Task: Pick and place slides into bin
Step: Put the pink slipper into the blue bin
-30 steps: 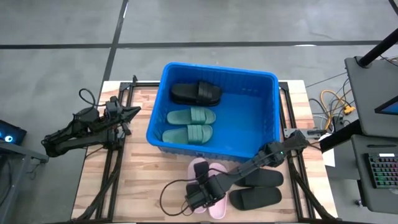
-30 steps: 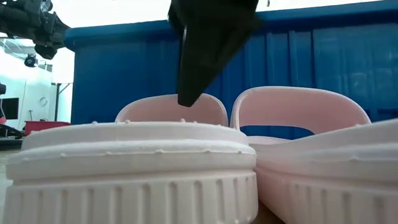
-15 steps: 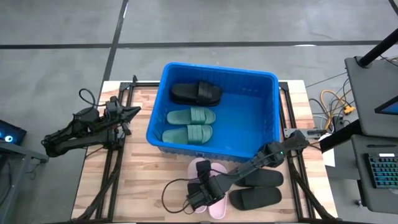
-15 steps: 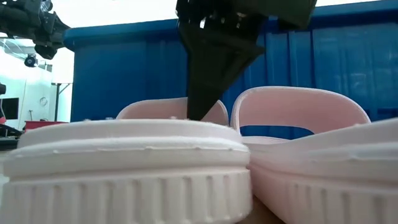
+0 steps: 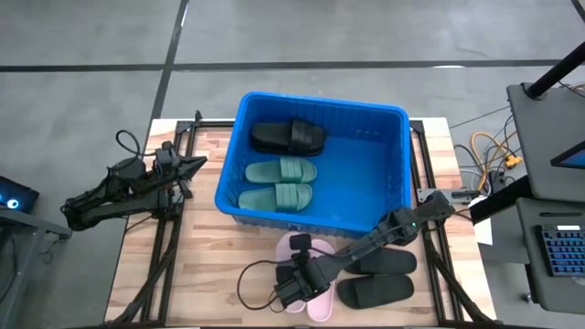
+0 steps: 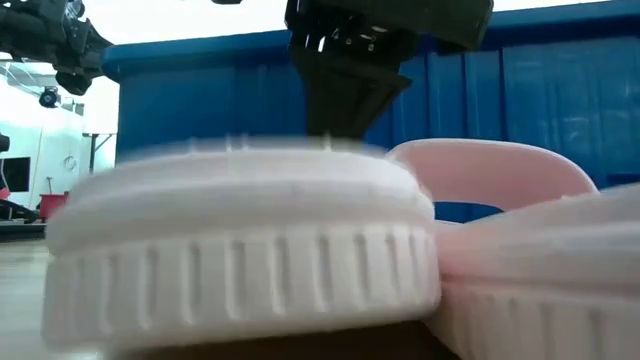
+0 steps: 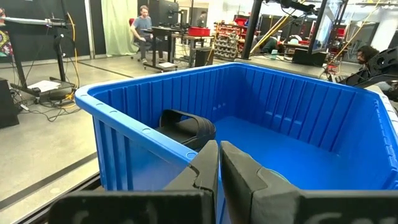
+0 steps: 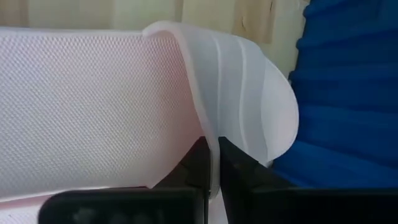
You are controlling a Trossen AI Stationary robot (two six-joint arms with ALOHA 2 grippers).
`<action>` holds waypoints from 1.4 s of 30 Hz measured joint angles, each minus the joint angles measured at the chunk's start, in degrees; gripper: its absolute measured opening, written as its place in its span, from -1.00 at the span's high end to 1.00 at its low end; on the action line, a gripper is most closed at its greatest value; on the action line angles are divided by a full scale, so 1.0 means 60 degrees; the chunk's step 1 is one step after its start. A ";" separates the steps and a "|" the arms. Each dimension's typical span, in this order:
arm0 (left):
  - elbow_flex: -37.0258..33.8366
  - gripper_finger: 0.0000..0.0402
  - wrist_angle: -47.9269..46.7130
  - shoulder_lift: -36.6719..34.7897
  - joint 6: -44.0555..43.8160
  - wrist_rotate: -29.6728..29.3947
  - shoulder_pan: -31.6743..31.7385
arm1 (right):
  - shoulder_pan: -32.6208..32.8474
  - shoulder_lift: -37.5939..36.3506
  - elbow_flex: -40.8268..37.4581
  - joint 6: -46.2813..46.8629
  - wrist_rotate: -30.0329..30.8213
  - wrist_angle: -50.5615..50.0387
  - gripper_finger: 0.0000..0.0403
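We find three slides in the ribbed blue plastic bin (image 5: 393,174) beyond the right claw (image 5: 294,291), which is clamped on a pale pink rubber slide (image 5: 292,251); three remain.

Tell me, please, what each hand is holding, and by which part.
The right hand is shut on the strap of one pink slide. The left hand is shut and holds nothing.
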 joint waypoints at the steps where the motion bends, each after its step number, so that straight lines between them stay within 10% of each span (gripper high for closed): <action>1: 0.0000 0.99 0.0000 0.0000 0.0000 0.0000 -0.0001 | 0.0000 -0.0004 0.0042 -0.0011 -0.0008 -0.0042 0.93; 24: 0.0004 0.99 0.0003 0.0000 0.0000 0.0000 0.0002 | -0.0066 -0.2188 0.0666 -0.0455 0.0177 0.0487 0.94; 42: 0.0008 0.99 0.0066 0.0000 -0.0038 0.0106 -0.0001 | -0.0327 -0.5480 0.0668 -0.0514 0.4908 -0.0108 0.94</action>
